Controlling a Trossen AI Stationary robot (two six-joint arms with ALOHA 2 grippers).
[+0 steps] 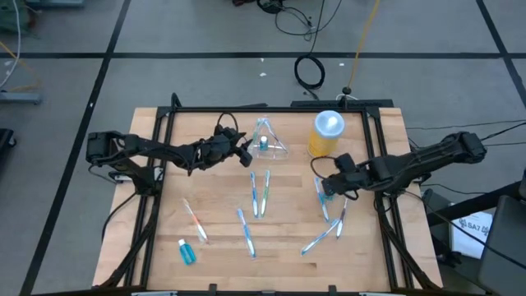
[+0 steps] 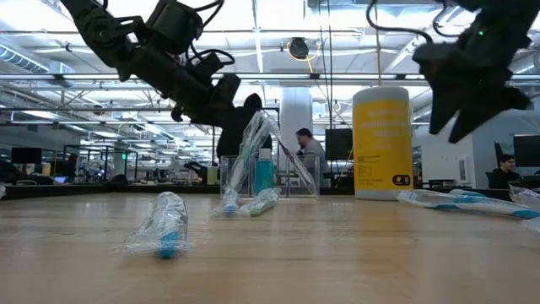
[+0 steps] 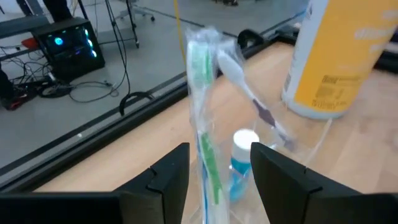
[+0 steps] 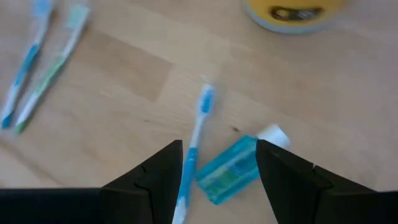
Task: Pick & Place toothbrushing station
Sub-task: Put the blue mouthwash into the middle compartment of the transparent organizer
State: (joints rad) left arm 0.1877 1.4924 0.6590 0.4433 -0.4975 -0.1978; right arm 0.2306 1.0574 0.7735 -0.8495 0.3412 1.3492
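Observation:
The toothbrushing station, a clear plastic holder [image 1: 265, 146], stands upright on the table's far middle, left of the yellow jar. A wrapped green toothbrush [image 3: 202, 81], a second brush [image 3: 249, 93] and a small blue tube [image 3: 242, 155] stand in it, leaning on its rim. My left gripper [image 1: 246, 154] is open just left of the holder. In the left wrist view [image 3: 219, 152] its fingers stand on either side of the wrapped brush without touching it. My right gripper [image 1: 322, 187] is open above a blue toothbrush [image 4: 196, 140] and a blue tube [image 4: 233, 169] lying on the table.
The yellow jar with a white lid [image 1: 327, 131] stands right of the holder. Loose toothbrushes lie mid-table [image 1: 260, 193], near left [image 1: 195, 220], near middle [image 1: 246, 230] and near right [image 1: 325, 234]. A small blue tube [image 1: 186, 251] lies near left. People show beyond the table [image 2: 308, 152].

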